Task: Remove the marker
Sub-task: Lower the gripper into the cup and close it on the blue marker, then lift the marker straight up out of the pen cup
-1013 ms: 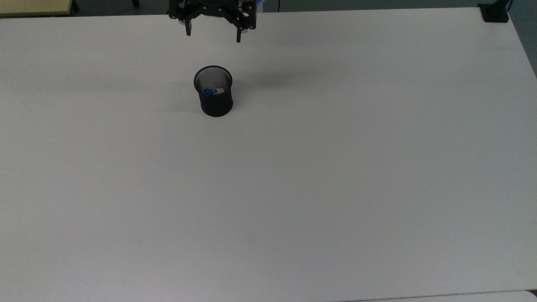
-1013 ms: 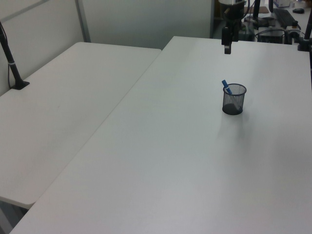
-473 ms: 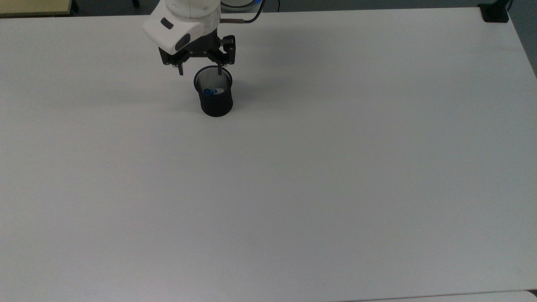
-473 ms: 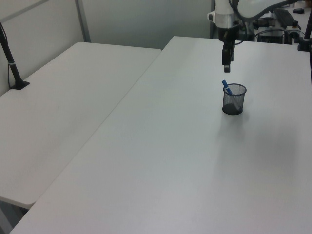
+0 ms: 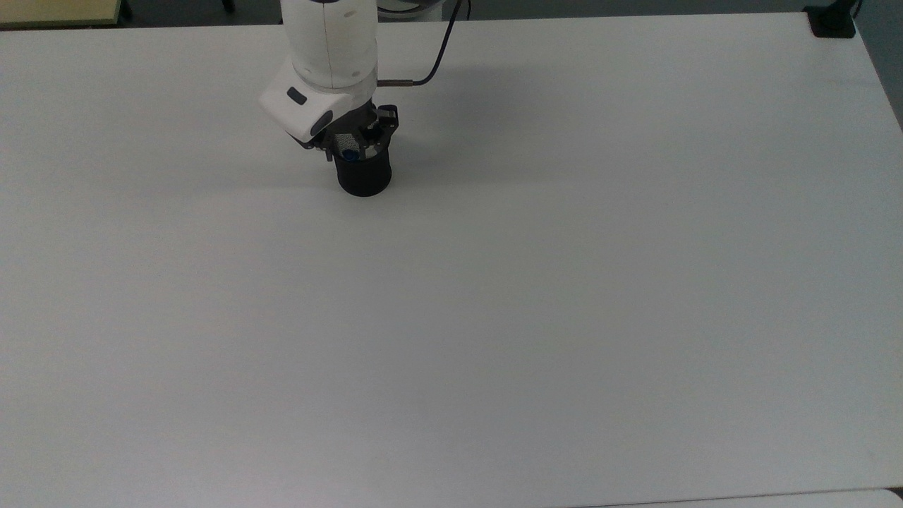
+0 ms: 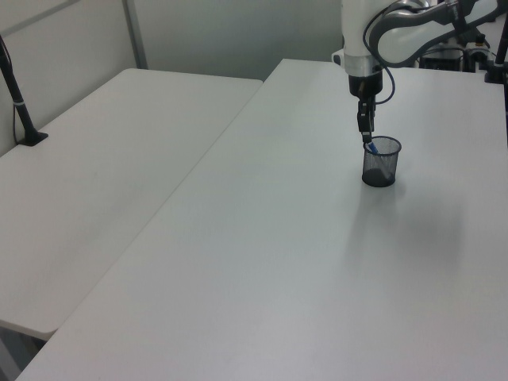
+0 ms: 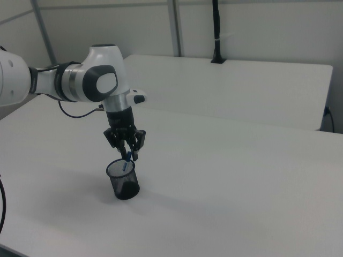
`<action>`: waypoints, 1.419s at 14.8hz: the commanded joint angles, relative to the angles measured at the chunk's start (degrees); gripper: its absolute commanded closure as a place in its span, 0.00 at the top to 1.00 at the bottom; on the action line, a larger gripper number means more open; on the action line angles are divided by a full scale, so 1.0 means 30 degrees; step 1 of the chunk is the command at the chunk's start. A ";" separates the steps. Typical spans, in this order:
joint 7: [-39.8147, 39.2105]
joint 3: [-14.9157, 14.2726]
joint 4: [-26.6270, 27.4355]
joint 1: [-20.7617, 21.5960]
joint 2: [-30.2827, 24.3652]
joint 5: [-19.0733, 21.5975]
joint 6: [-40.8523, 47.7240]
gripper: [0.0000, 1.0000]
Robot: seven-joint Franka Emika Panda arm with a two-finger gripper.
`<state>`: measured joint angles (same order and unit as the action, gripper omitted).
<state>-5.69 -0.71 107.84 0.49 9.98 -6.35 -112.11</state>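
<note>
Gripper [image 5: 350,149] first, in the top view: it is hanging right over the mouth of the black mesh cup [image 5: 364,178], with the white wrist housing covering much of the cup's rim on the top view's left. A speck of blue, the marker [image 5: 350,154], is peeking out between the black fingers just inside the rim, and the fingers are sitting close on either side of it, though whether they are actually pinching it is not something this angle is giving away. A dark cable is looping off the wrist toward the top view's right, and the white table [image 5: 536,296] is spreading wide around the cup. Over to the left view: the arm is reaching straight down, the gripper [image 6: 365,140] tip is sitting at the cup's [image 6: 380,165] rim on the left view's left edge, and the marker's [image 6: 368,145] blue cap is showing right under the fingertips, leaning against that side of the rim. A second table is running alongside on the left view's left. Now the right view: the gripper [image 7: 128,157] is spreading its fingers in a narrow V above the cup [image 7: 124,182], and the marker [image 7: 127,162] is standing tilted inside, its blue top rising just past the rim and into the gap between the fingers, which are standing partly open with contact unclear.
</note>
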 commanded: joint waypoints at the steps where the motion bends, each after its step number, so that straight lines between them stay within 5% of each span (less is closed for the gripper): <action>1: -0.0302 -0.0086 0.0293 0.0102 -0.0075 0.0124 -0.0774 0.13; 3: -0.0272 -0.0086 0.0205 0.0043 -0.0308 0.0328 -0.0483 0.05; 10: -0.0213 -0.0144 -0.0820 -0.0426 -0.1246 0.0708 0.1306 0.05; 16: 0.0078 0.0030 -0.3662 -0.0749 -0.1628 0.2084 0.4848 0.05; 21: 0.4555 0.0413 -0.3516 0.1210 -0.1190 0.3194 0.4734 0.06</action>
<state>2.16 0.72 97.24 0.74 5.68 0.19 -98.65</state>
